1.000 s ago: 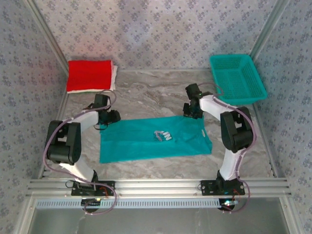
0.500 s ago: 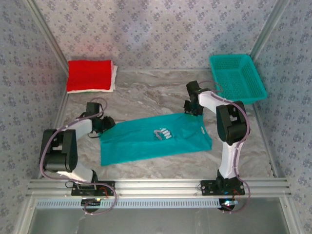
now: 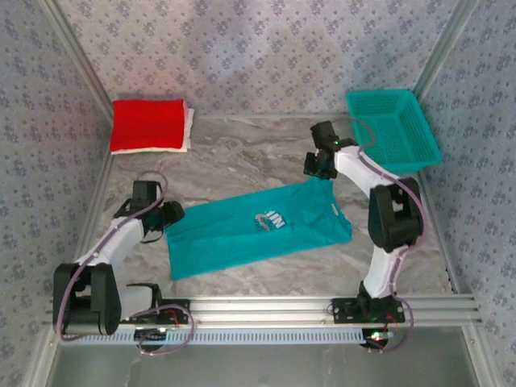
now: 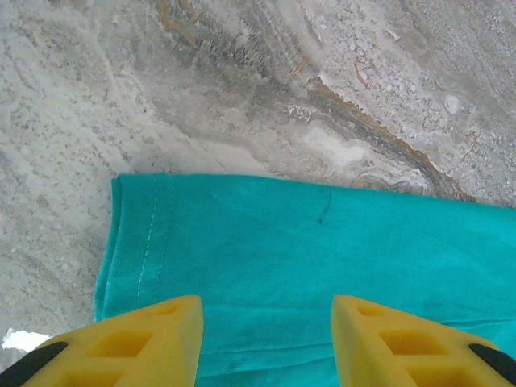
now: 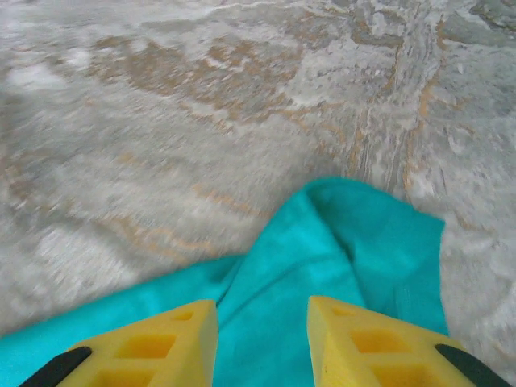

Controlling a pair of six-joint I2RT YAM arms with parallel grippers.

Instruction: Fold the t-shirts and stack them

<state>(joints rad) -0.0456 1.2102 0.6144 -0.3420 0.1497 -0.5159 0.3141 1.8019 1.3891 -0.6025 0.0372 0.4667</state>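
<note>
A teal t-shirt with a white print lies flat and slightly tilted across the middle of the table. My left gripper hovers at its left hem. In the left wrist view this gripper is open, its yellow fingers apart over flat teal cloth. My right gripper is at the shirt's far right corner, which is drawn up into a point. In the right wrist view this gripper is open, with a ridge of teal cloth running between its fingers. A folded red t-shirt lies on a white one at the far left.
A teal mesh basket stands at the far right corner, just behind the right arm. Patterned walls close in the table on three sides. Bare marble table lies between the stack and the basket, and a metal rail runs along the near edge.
The left gripper drew back to the left and nearer. The right gripper moved farther away, pulling the shirt's right corner into a point and tilting the shirt, and its jaws widened.
</note>
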